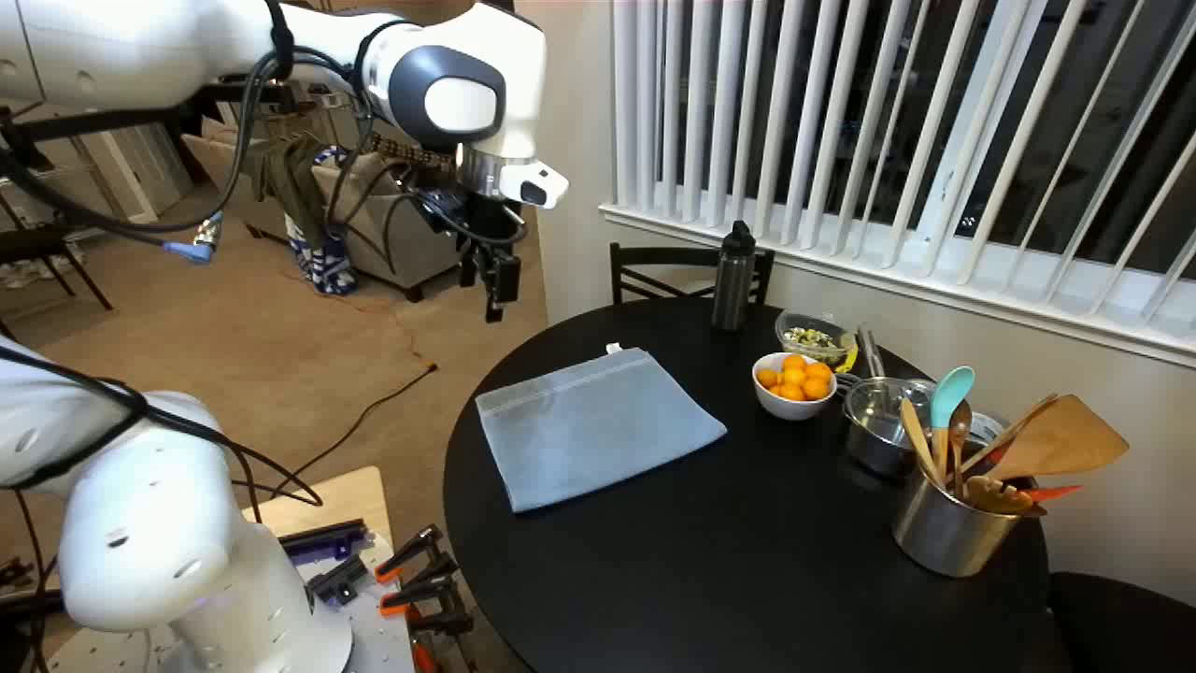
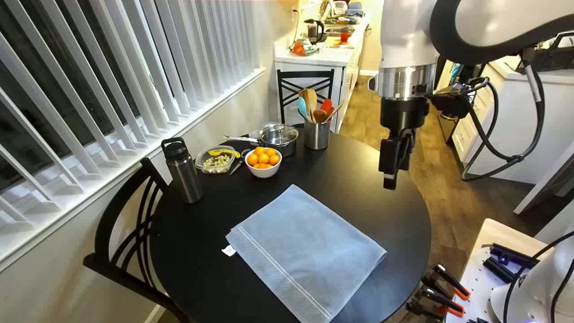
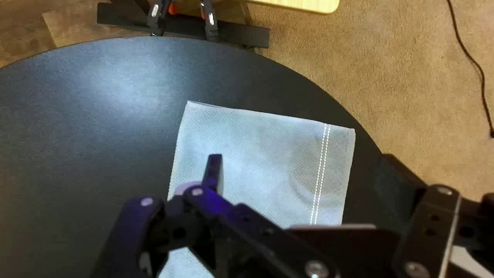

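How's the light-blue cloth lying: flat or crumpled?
Flat: both exterior views show the light-blue cloth uncrumpled on the round black table, edges nearly straight.

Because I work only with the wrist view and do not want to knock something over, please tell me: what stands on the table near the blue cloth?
Observer: A white bowl of orange fruits stands on the table near one corner of the cloth, not touching it.
Operator: Thank you. Is there also something tall on the table?
Observer: Yes, a metal bottle stands upright near the table's edge, close to a black chair.
Operator: I understand. And has the cloth some detail which my camera does not show?
Observer: Yes, a small white tag sticks out at its stitched side.
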Controlling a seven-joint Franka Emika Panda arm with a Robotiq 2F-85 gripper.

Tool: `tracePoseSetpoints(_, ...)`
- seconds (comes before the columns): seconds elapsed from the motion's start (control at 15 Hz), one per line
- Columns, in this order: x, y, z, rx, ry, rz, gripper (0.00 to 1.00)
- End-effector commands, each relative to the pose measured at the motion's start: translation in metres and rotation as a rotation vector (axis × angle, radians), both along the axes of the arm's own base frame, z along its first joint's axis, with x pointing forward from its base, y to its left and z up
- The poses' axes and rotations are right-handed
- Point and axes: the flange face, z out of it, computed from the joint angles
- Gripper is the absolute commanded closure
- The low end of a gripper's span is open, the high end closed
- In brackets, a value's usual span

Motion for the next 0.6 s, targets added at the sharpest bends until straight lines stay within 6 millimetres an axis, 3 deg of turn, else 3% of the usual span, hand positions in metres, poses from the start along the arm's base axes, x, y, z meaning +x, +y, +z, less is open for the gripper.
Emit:
tracePoseSetpoints(0.0, 0.000, 0.000, 0.000, 0.000, 0.001, 0.000, 0.00)
tracePoseSetpoints(0.27, 0.000, 0.000, 0.000, 0.000, 0.001, 0.000, 0.00)
tracePoseSetpoints(0.4, -0.004, 0.043, 0.000, -0.079, -0.061, -0.027, 0.00)
tracePoseSetpoints(0.53, -0.006, 0.098, -0.014, -0.142, -0.139, -0.075, 0.00)
